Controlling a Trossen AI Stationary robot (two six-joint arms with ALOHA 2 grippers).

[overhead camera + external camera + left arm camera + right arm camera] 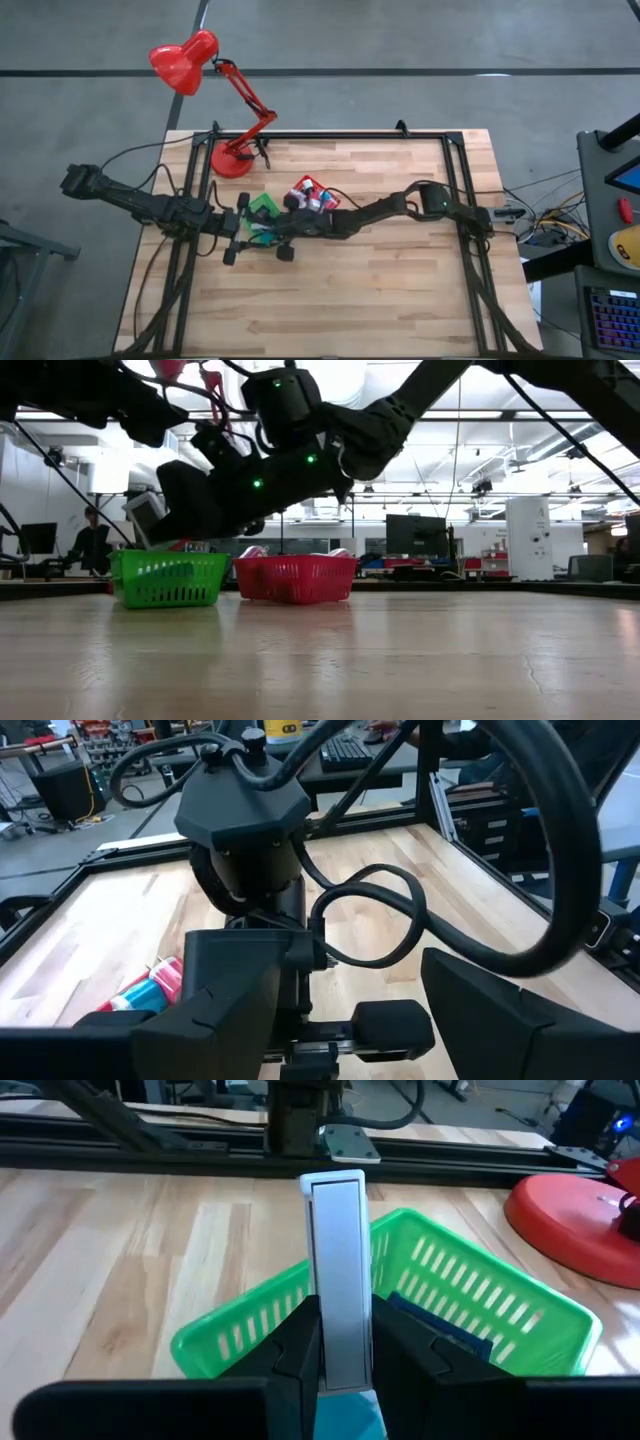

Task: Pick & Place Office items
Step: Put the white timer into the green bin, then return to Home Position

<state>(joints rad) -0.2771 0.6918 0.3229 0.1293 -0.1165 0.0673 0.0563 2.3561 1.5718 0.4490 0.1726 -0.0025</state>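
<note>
Holding a flat grey-white stick [338, 1275] upright between its fingers, your right gripper [338, 1365] sits above the green bin [480, 1295], which puts you in the placing step. In the right wrist view the stick stands clamped at its lower end, its top clear of the bin's rim, with a teal piece [350, 1415] showing just below the grip. A blue item [440, 1325] already lies inside the green bin.

From above, both arms meet over the left part of the table [400, 290]. The red bin [312, 190], with several items in it, sits just beside the green one, and the red lamp [215, 95] stands at the back edge. Your left gripper [350, 1010] waits close by, fingers spread wide and empty, facing the right arm's wrist.

Next, I judge you must centre the stick over the bin's opening before letting go. Watch the near rim: a tall stick released off-centre could tip out.
</note>
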